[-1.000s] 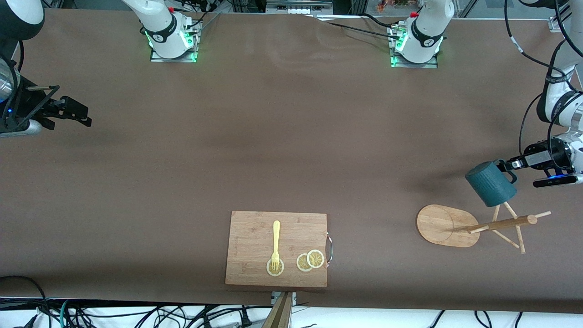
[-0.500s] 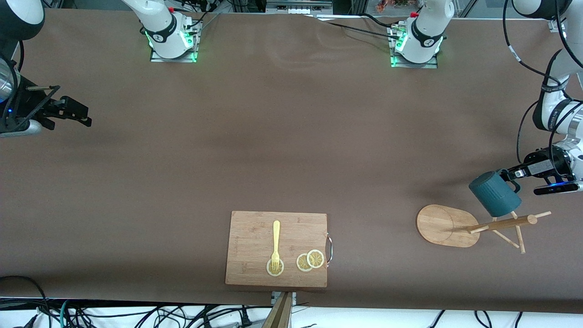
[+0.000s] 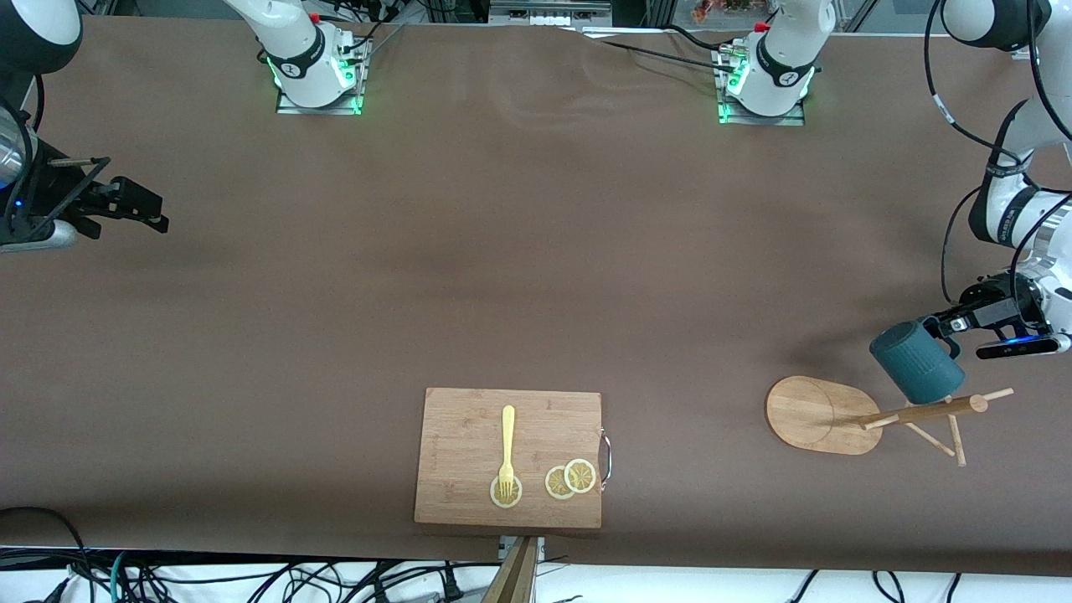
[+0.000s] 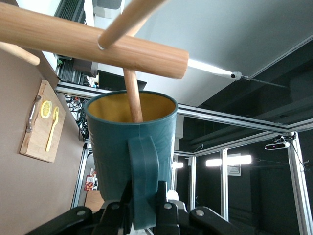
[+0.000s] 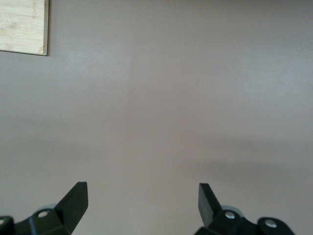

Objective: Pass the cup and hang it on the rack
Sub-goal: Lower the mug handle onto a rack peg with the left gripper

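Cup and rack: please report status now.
Left gripper shut on cup handle, peg inside cup at rack. Right gripper open, waiting over bare table. Nothing blocking.

Even overhead light, soft shadows; right wrist view perhaps slightly hazy.

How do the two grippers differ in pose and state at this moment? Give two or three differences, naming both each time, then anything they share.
1. The left gripper is shut on the cup's handle; the right gripper is open and holds nothing.
2. The left gripper is at the rack, with a peg inside the cup's mouth; the right gripper waits over bare table at the right arm's end.

Both have two dark fingers.
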{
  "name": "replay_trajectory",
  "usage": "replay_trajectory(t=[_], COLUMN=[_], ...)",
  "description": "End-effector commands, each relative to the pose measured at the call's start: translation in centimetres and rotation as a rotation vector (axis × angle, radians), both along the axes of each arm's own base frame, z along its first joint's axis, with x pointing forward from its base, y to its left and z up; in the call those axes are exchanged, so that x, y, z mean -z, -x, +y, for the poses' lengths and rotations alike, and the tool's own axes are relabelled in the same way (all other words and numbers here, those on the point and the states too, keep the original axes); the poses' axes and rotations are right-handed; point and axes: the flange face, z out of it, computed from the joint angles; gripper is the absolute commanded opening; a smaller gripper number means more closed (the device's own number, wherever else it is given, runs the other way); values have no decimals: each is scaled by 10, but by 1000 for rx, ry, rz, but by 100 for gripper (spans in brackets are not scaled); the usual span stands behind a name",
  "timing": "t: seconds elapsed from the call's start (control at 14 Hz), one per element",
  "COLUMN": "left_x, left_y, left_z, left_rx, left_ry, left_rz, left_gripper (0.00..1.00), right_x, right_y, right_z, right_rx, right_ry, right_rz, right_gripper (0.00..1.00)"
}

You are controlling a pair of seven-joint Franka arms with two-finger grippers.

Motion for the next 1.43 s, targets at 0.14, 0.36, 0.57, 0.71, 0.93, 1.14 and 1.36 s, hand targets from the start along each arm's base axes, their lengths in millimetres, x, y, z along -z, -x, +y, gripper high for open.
replay_trajectory(t=[0.14, 0.36, 0.57, 0.71, 0.93, 1.14, 1.36], left_x=[6, 14, 24, 28, 33, 36, 38], left_y=[-3, -2, 1, 1, 2, 1, 4], left_z=[7, 8, 11, 13, 15, 17, 17], left_rx=[-8, -13, -22, -34, -50, -71, -69], left_ry=[40, 37, 23, 7, -11, -48, -89], left_rz=[-6, 11, 32, 45, 54, 38, 1], left_gripper=[0, 0, 0, 0, 17, 100, 100], right_x=[-3, -4, -4, -4, -3, -3, -3], right_y=[0, 0, 0, 0, -1, -1, -1], right_z=[1, 1, 1, 1, 1, 1, 1], right_rx=[8, 7, 7, 7, 7, 7, 7], right_ry=[-14, -14, -14, -14, -14, -14, -14], right_rz=[4, 3, 3, 3, 4, 4, 4], right_gripper=[100, 100, 100, 100, 100, 100, 100])
